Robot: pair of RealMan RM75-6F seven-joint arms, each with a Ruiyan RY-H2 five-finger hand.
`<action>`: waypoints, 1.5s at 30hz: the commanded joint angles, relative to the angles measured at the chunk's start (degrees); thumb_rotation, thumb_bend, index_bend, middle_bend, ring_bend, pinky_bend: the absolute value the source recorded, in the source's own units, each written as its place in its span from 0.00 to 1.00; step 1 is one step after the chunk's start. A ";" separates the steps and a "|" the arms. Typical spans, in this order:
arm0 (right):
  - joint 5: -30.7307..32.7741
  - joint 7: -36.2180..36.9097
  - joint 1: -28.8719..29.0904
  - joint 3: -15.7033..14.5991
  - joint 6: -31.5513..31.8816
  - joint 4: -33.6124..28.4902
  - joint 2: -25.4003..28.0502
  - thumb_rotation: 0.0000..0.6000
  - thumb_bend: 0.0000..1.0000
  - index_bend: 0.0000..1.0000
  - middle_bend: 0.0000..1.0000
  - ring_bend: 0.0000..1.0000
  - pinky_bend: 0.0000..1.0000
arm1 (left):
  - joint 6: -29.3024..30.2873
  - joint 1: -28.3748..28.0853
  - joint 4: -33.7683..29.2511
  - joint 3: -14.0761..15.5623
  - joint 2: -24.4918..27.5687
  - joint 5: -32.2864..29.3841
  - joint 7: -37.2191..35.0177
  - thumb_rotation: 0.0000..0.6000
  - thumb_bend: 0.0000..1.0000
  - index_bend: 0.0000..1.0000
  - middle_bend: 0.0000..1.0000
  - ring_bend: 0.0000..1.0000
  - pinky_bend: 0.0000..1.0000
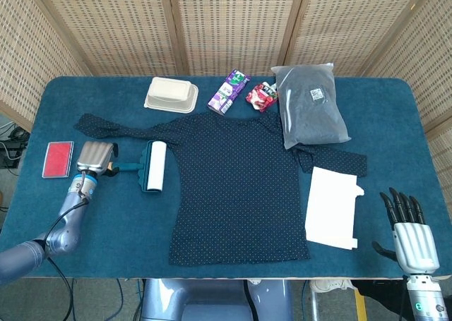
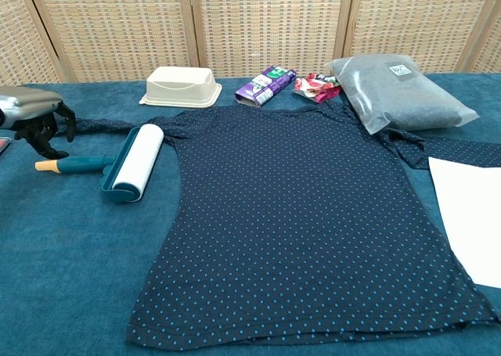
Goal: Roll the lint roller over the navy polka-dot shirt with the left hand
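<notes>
The navy polka-dot shirt (image 1: 233, 183) (image 2: 297, 215) lies flat across the middle of the blue table. The lint roller (image 1: 151, 166) (image 2: 135, 163) rests at the shirt's left edge, its white drum beside the sleeve and its teal handle (image 2: 82, 164) pointing left. My left hand (image 1: 95, 156) (image 2: 35, 115) hovers over the handle's yellow tip, dark fingers (image 2: 47, 131) hanging down and apart, holding nothing. Whether they touch the handle I cannot tell. My right hand (image 1: 412, 236) stays at the table's front right corner, fingers spread and empty; the chest view does not show it.
A red card (image 1: 57, 159) lies left of my left hand. Along the back stand a beige container (image 1: 171, 95), a purple pack (image 1: 228, 92), a red snack packet (image 1: 260, 97) and a grey bag (image 1: 311, 113). White paper (image 1: 332, 207) sits right of the shirt.
</notes>
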 commanded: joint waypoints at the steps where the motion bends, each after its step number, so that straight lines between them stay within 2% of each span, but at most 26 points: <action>1: 0.03 -0.08 0.03 -0.01 0.00 0.07 -0.09 1.00 0.10 0.00 0.00 0.00 0.00 | -0.93 -0.85 1.52 0.58 -1.11 -0.87 0.18 1.00 0.32 0.44 0.79 0.64 0.61; 20: 0.62 -0.26 0.27 -0.02 -0.58 0.76 -0.55 1.00 0.10 0.00 0.00 0.00 0.00 | -3.67 -2.90 7.92 2.87 -5.82 -2.31 -0.05 1.00 0.33 0.45 0.79 0.64 0.61; 21: 0.55 -0.25 0.27 -0.04 -0.52 0.72 -0.54 1.00 0.10 0.00 0.00 0.00 0.00 | -3.84 -2.95 8.19 3.16 -6.07 -2.40 0.17 1.00 0.36 0.45 0.79 0.64 0.61; 23: 0.43 -0.15 0.26 -0.05 -0.41 0.65 -0.47 1.00 0.10 0.00 0.00 0.00 0.00 | -3.83 -3.00 8.64 3.65 -6.45 -2.40 0.65 1.00 0.48 0.46 0.79 0.64 0.61; 25: 0.38 -0.03 0.22 -0.08 -0.32 0.52 -0.36 1.00 0.10 0.00 0.00 0.00 0.00 | -3.52 -3.02 8.97 4.25 -6.79 -2.25 1.37 1.00 0.66 0.49 0.79 0.64 0.61; 26: 0.32 -0.02 0.21 -0.09 -0.26 0.46 -0.32 1.00 0.10 0.00 0.00 0.00 0.00 | -3.34 -2.97 9.06 4.44 -6.92 -2.20 1.58 1.00 0.70 0.50 0.79 0.64 0.61; 28: 0.18 0.01 0.17 -0.11 -0.08 0.35 -0.27 1.00 0.10 0.00 0.00 0.00 0.00 | -2.99 -2.88 9.15 4.66 -7.11 -2.22 1.84 1.00 0.82 0.55 0.79 0.64 0.61; 30: -0.01 0.09 0.12 -0.14 0.13 0.24 -0.19 1.00 0.10 0.00 0.00 0.00 0.00 | -2.62 -2.70 9.14 4.85 -7.29 -2.11 1.93 1.00 0.88 0.64 0.79 0.64 0.61; 31: -0.08 0.11 0.11 -0.15 0.19 0.20 -0.17 1.00 0.10 0.00 0.00 0.00 0.00 | -2.47 -2.65 9.15 4.89 -7.32 -2.03 1.95 1.00 0.90 0.69 0.79 0.64 0.61; 34: -0.37 0.26 0.02 -0.20 0.53 -0.10 0.00 1.00 0.10 0.00 0.00 0.00 0.00 | -1.29 -2.37 8.61 4.75 -7.18 -1.27 1.48 1.00 0.92 0.76 0.79 0.64 0.61; 40: -0.83 0.47 -0.08 -0.30 0.94 -0.52 0.32 1.00 0.10 0.00 0.00 0.00 0.00 | 1.69 -2.72 2.44 3.60 -3.01 1.04 1.40 1.00 0.95 0.83 0.79 0.64 0.60; 45: -1.08 0.62 -0.08 -0.35 1.07 -0.74 0.44 1.00 0.10 0.00 0.00 0.00 0.00 | 0.98 -4.49 -3.72 3.22 1.39 -1.20 5.34 1.00 0.99 0.86 0.79 0.64 0.60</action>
